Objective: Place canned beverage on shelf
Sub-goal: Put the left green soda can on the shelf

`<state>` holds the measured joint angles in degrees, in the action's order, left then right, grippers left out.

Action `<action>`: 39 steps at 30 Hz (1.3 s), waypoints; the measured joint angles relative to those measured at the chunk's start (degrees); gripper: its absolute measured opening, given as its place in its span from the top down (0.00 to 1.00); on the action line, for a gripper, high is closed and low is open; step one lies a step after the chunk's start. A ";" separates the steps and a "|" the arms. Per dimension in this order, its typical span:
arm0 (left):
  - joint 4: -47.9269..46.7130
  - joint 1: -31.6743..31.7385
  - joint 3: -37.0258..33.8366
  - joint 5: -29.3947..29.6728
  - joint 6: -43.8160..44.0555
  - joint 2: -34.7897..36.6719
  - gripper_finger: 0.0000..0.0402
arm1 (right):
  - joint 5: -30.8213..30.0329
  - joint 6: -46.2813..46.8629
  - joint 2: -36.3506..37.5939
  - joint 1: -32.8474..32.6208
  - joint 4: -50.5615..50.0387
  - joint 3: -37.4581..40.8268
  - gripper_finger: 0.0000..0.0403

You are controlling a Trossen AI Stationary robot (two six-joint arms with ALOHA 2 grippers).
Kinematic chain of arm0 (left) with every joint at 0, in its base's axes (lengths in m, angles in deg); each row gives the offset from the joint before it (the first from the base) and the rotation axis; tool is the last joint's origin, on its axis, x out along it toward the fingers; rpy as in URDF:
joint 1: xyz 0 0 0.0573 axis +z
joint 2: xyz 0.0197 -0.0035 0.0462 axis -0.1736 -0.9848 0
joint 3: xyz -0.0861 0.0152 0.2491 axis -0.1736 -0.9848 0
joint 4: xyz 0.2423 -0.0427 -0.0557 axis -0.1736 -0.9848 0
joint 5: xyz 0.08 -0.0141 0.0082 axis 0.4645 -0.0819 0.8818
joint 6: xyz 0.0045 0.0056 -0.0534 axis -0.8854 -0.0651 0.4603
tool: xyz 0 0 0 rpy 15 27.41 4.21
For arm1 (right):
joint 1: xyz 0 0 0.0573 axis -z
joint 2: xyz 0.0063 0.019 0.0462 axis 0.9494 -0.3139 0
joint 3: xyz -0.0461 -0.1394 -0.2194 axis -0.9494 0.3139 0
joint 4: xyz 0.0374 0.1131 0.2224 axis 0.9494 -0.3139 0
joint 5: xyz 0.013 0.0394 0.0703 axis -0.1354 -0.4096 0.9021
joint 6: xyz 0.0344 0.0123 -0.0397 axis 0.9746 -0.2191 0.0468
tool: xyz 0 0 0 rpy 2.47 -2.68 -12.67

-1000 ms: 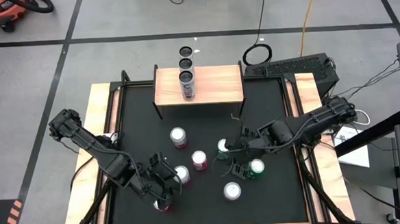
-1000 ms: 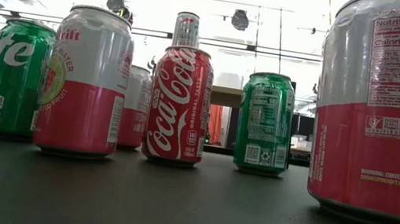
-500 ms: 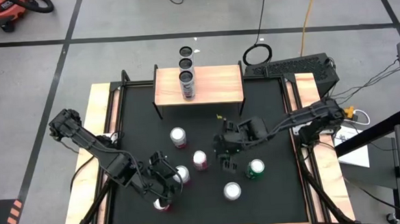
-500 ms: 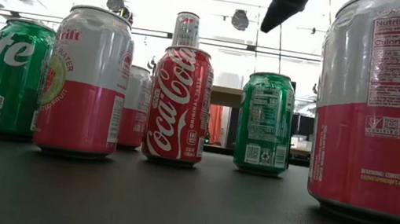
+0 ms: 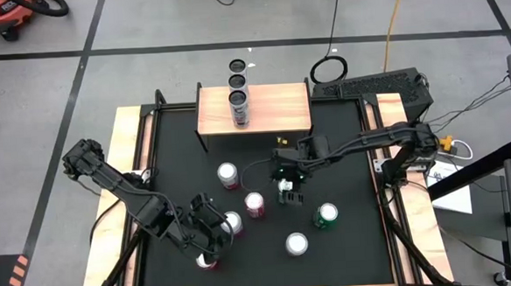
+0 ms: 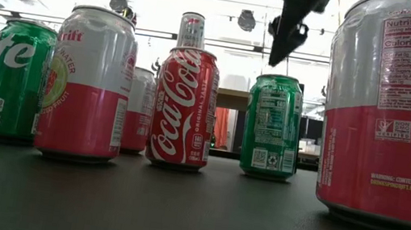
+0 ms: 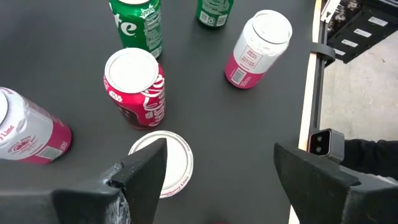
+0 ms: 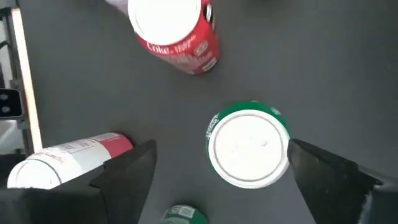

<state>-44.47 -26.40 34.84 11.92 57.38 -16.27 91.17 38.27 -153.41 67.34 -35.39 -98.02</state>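
— Which can are you going for, and where is it sitting?

— I am hanging my right jaws spread wide over the green can (image 8: 249,152), which is standing upright on the black worktop (image 5: 344,156), out in front of the shelf (image 5: 275,107) and well apart from it. In the level view the fingertips are hovering just above its lid, not yet around it. They are gripping nothing.

— And the other arm?

— My left jaws are waiting near the front-left of the worktop, also spread and empty, over a white-topped can (image 7: 161,163).

— How are you expecting the green one to handle?

— I am treating it as stiff but thin-walled: a hard squeeze is likely going to dent it. The painted metal is looking smooth, so I am expecting it to be slippery. Whether it is full I cannot tell, so I am planning for weight.

— So where are you taking hold?

— I am aiming for the middle of the body, one finger on each side straight across the round, below the lid's rim. A grip higher up is risking a slide off the shoulder. The red cola can (image 8: 177,31) is standing near, so I am keeping the fingers clear of it on the way down.

— And the shelf?

— Three cans (image 5: 238,96) are already lining up front to back on it, leaving bare board on either side — I am judging the right half the easier landing.
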 joint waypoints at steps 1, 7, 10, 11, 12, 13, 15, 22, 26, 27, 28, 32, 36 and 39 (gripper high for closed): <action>-0.04 0.00 0.00 0.05 0.19 0.00 0.26 | 0.36 -0.02 0.00 0.29 1.21 1.31 0.14; -0.04 0.00 0.00 0.05 0.94 0.01 0.26 | -2.26 0.86 0.02 1.07 2.83 3.15 0.09; -0.04 0.00 0.00 0.06 1.32 0.02 0.26 | -3.74 0.92 -0.02 1.07 3.05 3.15 0.08; -0.04 0.00 0.00 0.06 1.30 0.00 0.26 | -3.70 0.91 -0.02 1.07 3.25 3.15 0.07; -0.08 0.00 0.00 0.05 1.30 -0.01 0.26 | -3.16 0.92 -0.02 1.10 3.47 3.15 0.07; -0.26 0.00 0.00 0.06 1.32 -0.01 0.26 | -2.90 1.09 -0.02 1.08 3.67 3.15 0.07; -0.89 0.07 0.00 0.08 1.32 -0.01 0.26 | -2.87 1.97 -0.02 0.83 3.62 3.15 0.07; -5.75 0.04 0.00 -0.09 5.51 0.75 0.26 | -2.80 5.02 1.46 -2.62 1.08 3.15 0.07; -14.74 0.04 0.08 -0.35 9.77 3.67 0.26 | -2.98 5.06 1.44 -4.26 0.93 3.15 0.07; -17.73 0.04 0.09 -0.43 10.48 4.35 0.26 | -3.26 5.01 1.44 -4.39 0.96 3.15 0.07; -20.47 0.04 0.09 -0.47 10.65 4.95 0.26 | -3.91 5.03 1.44 -4.39 1.10 3.15 0.07; -23.94 0.31 -0.38 -3.55 4.18 6.80 0.26 | -4.57 5.26 1.44 -4.35 2.33 3.15 0.07; -21.77 1.49 -4.51 -9.87 -1.07 9.07 0.26 | -4.59 6.64 1.44 -4.35 3.77 3.15 0.07; -21.36 3.75 -6.73 -13.80 0.63 11.40 0.26 | -4.59 8.25 1.44 -4.58 4.77 3.15 0.07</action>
<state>-65.83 -22.66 28.11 -1.88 58.02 -4.87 86.58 46.52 -151.96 62.76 -30.62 -94.87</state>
